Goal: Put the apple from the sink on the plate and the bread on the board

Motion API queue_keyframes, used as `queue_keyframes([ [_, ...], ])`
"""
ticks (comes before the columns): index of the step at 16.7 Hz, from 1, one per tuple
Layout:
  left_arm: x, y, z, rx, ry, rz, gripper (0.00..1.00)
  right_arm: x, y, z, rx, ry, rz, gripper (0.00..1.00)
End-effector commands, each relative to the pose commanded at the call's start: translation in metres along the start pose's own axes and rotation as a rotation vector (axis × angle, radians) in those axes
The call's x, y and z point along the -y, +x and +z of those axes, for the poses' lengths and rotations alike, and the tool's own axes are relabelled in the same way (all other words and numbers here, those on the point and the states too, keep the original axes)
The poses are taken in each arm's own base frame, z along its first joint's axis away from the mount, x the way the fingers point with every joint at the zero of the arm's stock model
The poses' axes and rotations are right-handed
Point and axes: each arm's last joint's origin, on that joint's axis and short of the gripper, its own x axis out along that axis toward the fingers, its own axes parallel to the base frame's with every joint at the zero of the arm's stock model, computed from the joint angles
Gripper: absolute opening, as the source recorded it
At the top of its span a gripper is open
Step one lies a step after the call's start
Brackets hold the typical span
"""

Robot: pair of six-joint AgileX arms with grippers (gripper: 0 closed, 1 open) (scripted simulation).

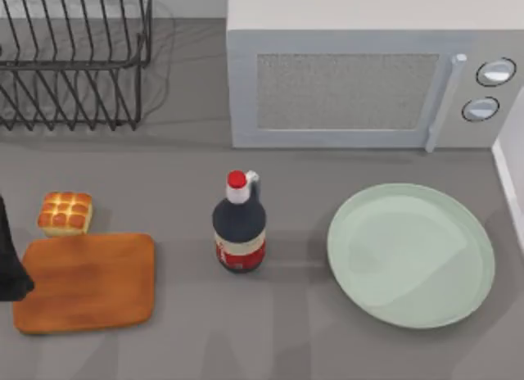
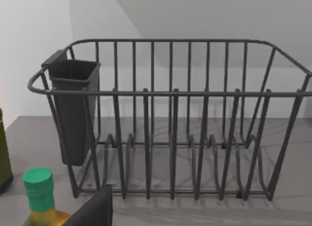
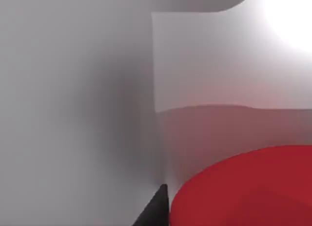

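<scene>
Top view: the bread sits on the tabletop at lower left, just beside the upper left corner of the board, apparently not on it. The plate lies bare at lower right. A dark bottle with a red cap stands between board and plate.

Right wrist view: the apple looms large and very close, against pale sink walls. One dark finger tip of my right tool shows just beside the fruit; I cannot tell whether the tool is apart, together or clamped.

My left arm shows as a dark shape at the left edge, overlapping the board's end; its tool state cannot be told. Its wrist view faces a wire dish rack and a green-capped bottle.

Handling, in my judgement: the apple is firm, smooth and round, liable to slip or roll; take it across its widest part. The bread is light and soft; take it by the paler sides, gently.

Room: the sink walls crowd the apple closely. The plate's raised rim should stop rolling. The microwave stands behind the plate, the bottle to its left.
</scene>
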Motion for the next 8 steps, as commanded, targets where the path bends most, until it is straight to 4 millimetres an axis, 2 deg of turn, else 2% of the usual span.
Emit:
queue_keyframes([
  [2, 0.0, 0.0, 0.0, 0.0, 0.0, 0.0, 1.0, 0.001, -0.018, 0.003, 0.003, 0.0, -0.001, 0.0],
  [8, 0.0, 0.0, 0.0, 0.0, 0.0, 0.0, 1.0, 0.0, -0.089, 0.003, -0.011, 0.0, 0.004, 0.0],
])
